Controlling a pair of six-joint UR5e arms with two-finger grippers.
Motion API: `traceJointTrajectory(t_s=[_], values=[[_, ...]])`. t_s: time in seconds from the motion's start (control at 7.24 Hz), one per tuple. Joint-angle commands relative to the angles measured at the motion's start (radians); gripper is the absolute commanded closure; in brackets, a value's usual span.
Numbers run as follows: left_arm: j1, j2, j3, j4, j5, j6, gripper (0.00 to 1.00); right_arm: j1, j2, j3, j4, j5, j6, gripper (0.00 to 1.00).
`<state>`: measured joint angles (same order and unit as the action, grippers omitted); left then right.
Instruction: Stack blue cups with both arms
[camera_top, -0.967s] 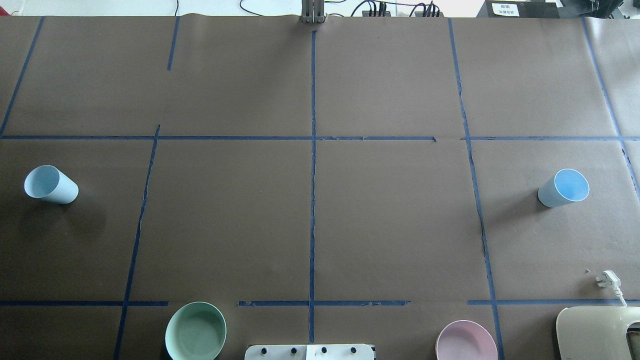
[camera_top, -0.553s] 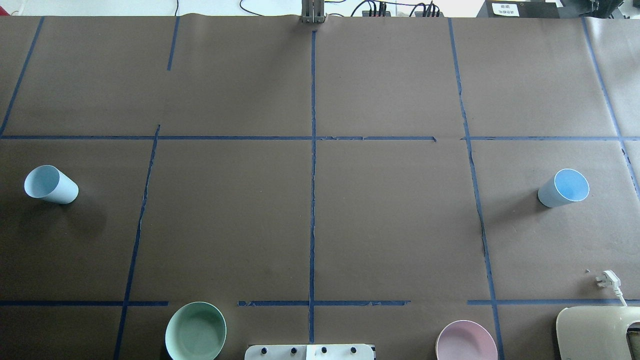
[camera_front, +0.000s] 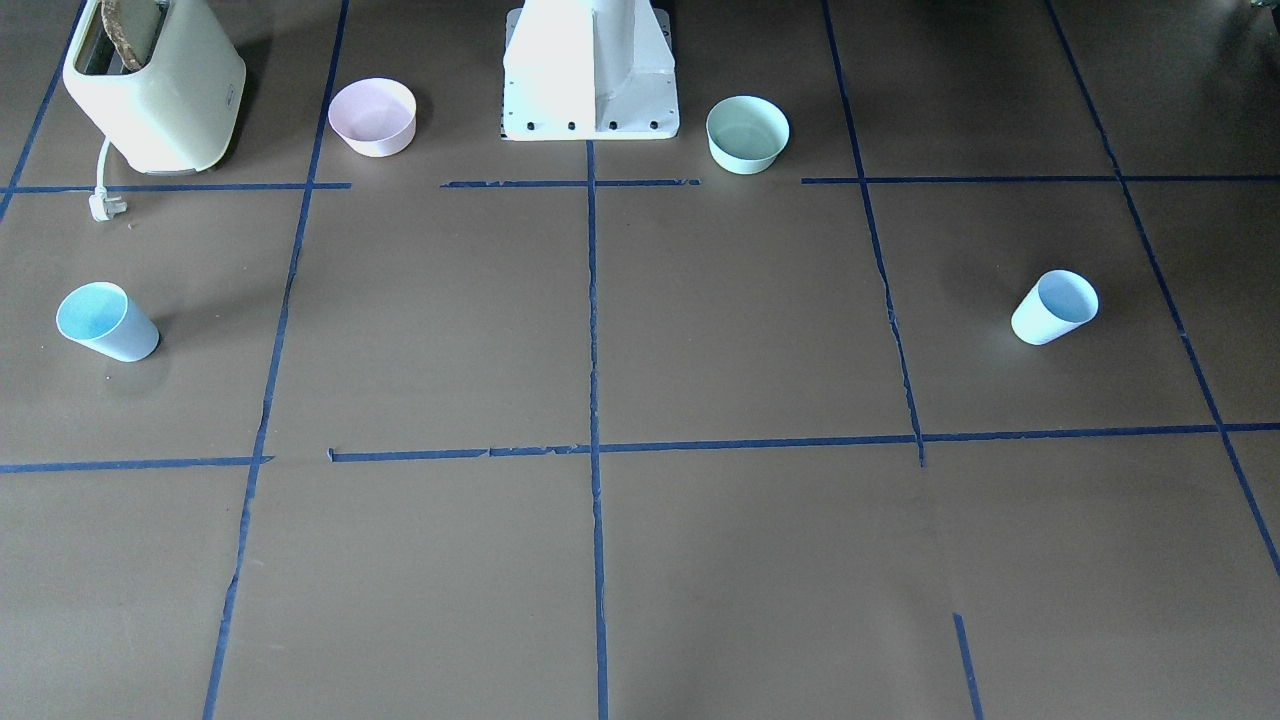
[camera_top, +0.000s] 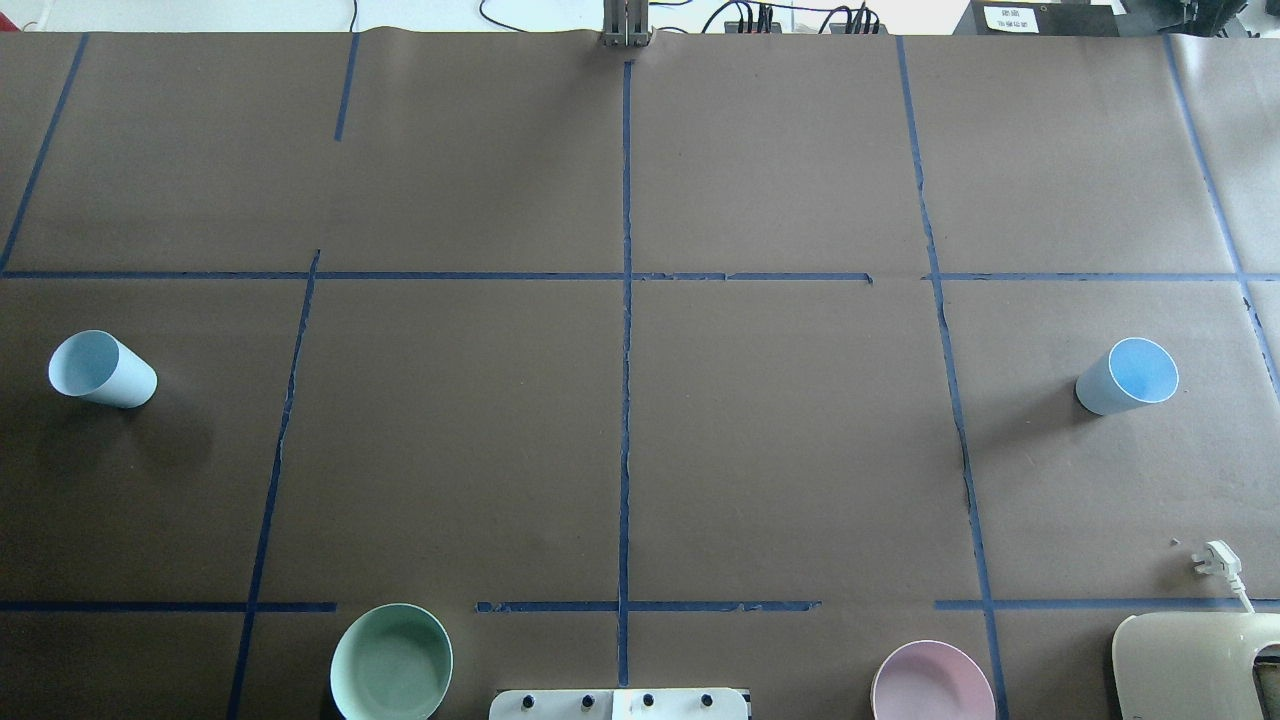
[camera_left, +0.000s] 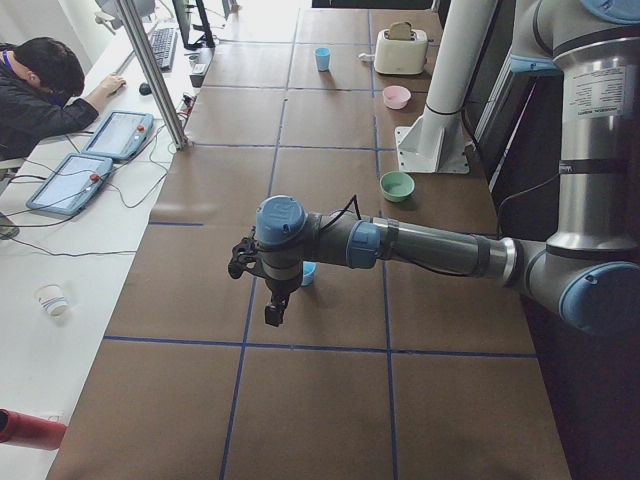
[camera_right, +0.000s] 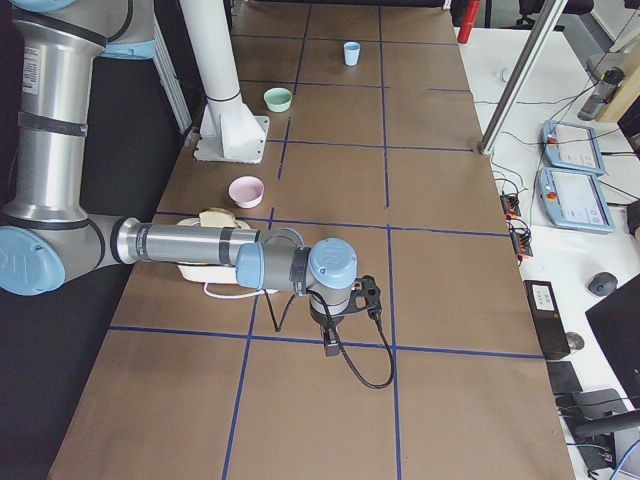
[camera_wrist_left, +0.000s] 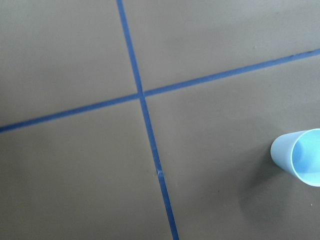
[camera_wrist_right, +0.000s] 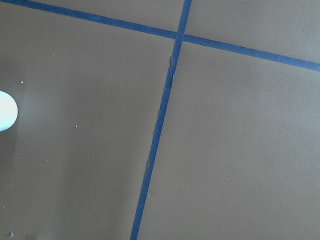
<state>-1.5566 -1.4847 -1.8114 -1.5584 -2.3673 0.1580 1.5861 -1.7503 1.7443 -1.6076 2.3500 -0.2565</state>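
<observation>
Nothing shifts since a second ago: left blue cup (camera_top: 102, 369) and right blue cup (camera_top: 1127, 376) stand upright, well apart. Left gripper (camera_left: 274, 308), right gripper (camera_right: 331, 345): grip state I cannot tell (side views only). Risk: clipping a rim on approach tips either cup.

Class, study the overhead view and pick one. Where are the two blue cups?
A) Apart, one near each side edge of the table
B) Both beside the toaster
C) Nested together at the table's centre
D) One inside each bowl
A: the left blue cup stands near that view's left edge and the right blue cup near its right edge, far apart across the table.
</observation>
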Motion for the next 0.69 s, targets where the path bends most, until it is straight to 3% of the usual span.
traceJointTrajectory(t_s=[0.0,0.14,0.55], values=[[0.039,0.021,-0.002,-0.069,-0.001,-0.091,0.00,0.000,0.000,0.000,0.000,0.002,0.000,0.00],[0.126,0.021,0.000,-0.141,0.002,-0.268,0.00,0.000,0.000,0.001,0.000,0.003,0.000,0.00],[0.350,0.090,0.038,-0.582,0.063,-0.804,0.00,0.000,0.000,-0.002,-0.002,0.002,0.000,0.00]])
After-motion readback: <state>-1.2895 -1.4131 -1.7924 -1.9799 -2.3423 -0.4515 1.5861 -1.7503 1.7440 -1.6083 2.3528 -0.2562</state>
